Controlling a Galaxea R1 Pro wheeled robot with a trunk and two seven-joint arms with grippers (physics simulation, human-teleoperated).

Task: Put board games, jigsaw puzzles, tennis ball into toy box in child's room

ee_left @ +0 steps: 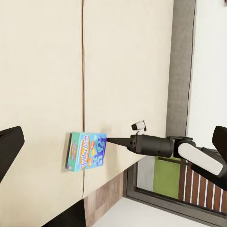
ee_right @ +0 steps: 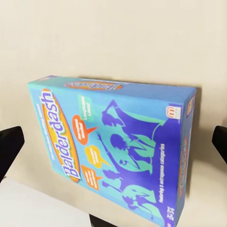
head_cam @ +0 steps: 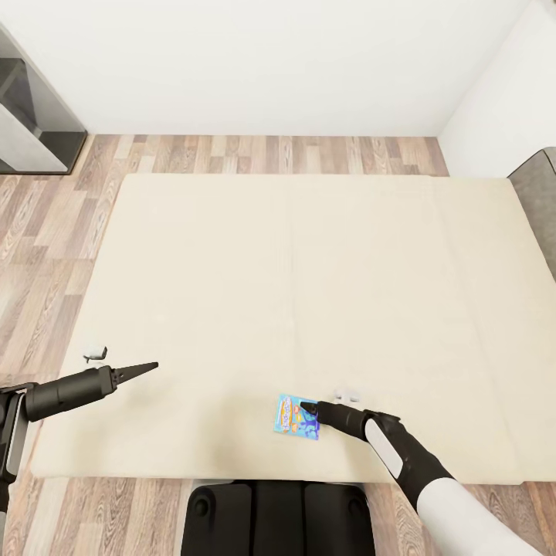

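Right gripper (head_cam: 311,407) sits at the blue board game (ee_right: 116,151), fingers (ee_right: 10,146) spread wide past both ends, gripping nothing. Centre over this box, near the bed (head_cam: 232,255) front edge, descend, then close. Left gripper (head_cam: 147,367) looks open, empty, well away from that box.

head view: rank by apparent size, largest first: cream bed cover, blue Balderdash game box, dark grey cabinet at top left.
1. Cream bed cover, by far the largest.
2. Dark grey cabinet, though it is cut off by the picture's edge.
3. Blue Balderdash game box, smallest, partly hidden by the right gripper.
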